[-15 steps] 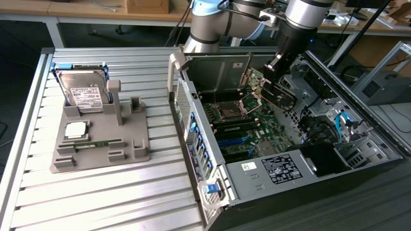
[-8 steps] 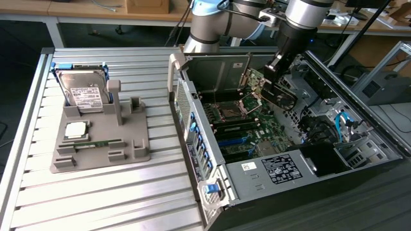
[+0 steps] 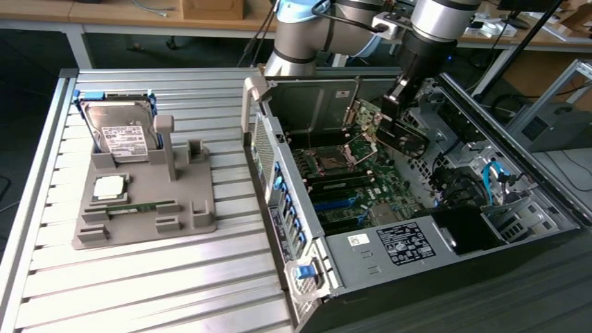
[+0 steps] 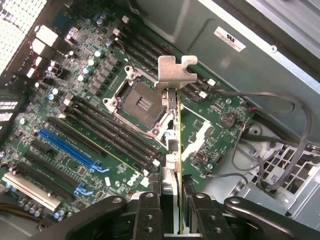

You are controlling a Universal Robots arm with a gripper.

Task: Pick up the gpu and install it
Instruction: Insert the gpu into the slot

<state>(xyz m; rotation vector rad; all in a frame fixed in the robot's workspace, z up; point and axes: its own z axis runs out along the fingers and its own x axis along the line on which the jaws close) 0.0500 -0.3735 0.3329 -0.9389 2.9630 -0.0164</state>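
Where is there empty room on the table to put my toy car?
Free: the table slats in front of the grey holder, and the strip between it and the computer case. Crowded: inside the case, where the gripper holds the gpu.

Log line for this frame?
gripper: shut on gpu | gpu: edge-on, inside computer case, over motherboard | hard drive: in grey holder outside case

Green motherboard (image 4: 220, 145), blue slot (image 4: 67, 147), grey tray (image 3: 138, 232), gpu (image 4: 178, 130) with silvery bracket (image 4: 173, 73).
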